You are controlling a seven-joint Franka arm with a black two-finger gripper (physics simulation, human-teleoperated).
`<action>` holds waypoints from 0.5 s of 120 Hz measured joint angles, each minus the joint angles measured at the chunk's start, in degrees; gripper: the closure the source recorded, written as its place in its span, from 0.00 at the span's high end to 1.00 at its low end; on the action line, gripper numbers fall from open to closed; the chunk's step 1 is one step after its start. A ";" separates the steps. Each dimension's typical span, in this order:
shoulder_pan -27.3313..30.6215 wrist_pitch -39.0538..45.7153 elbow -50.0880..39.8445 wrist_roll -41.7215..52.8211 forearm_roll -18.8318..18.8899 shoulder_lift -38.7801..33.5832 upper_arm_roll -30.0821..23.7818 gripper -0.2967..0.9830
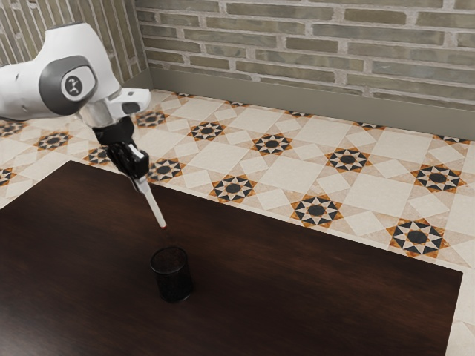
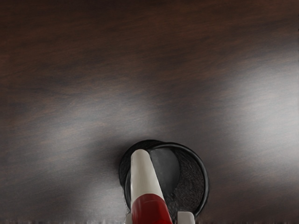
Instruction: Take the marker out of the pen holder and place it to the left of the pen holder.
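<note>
In the exterior view my gripper (image 1: 139,172) is shut on the upper end of the white marker (image 1: 154,204), which hangs tilted in the air. Its lower tip is above the rim of the black mesh pen holder (image 1: 174,276), apart from it. The pen holder stands upright on the table. From the wrist view, the marker (image 2: 145,179) shows white with a red section, partly covering the round opening of the pen holder (image 2: 190,186). Pale fingertips of my gripper (image 2: 157,218) flank the red section.
The dark wooden table (image 1: 312,285) extends around the pen holder, with its far edge running behind the holder. Beyond that edge lie a patterned tile floor (image 1: 274,167) and a brick wall (image 1: 297,44).
</note>
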 joint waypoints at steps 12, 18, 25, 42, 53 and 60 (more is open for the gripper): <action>0.38 -5.97 3.96 -0.07 2.79 -0.69 2.65 0.16; 0.42 -8.96 4.93 -0.19 4.60 -0.33 4.14 0.16; 0.67 -12.10 5.42 -0.33 6.65 0.71 5.23 0.16; 0.58 -18.63 5.61 -0.81 11.07 3.58 5.67 0.15; 0.51 -21.97 5.62 -1.21 13.29 6.48 5.76 0.15; 0.45 -23.73 5.60 -1.48 14.30 8.34 5.80 0.15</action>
